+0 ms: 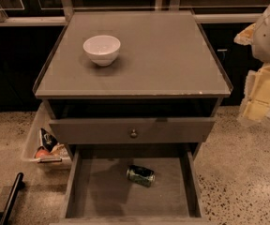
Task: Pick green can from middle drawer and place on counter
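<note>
Green can [140,175] lies on its side on the floor of the open middle drawer [102,191], well apart from the pincer [261,97], which you see out past the right side of the counter [172,64], wide open.

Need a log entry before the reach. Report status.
Gripper up at right, beside the counter, clear of the middle drawer. Green can on its side on the drawer floor, untouched. White bowl on the counter; nothing over the can.
</note>
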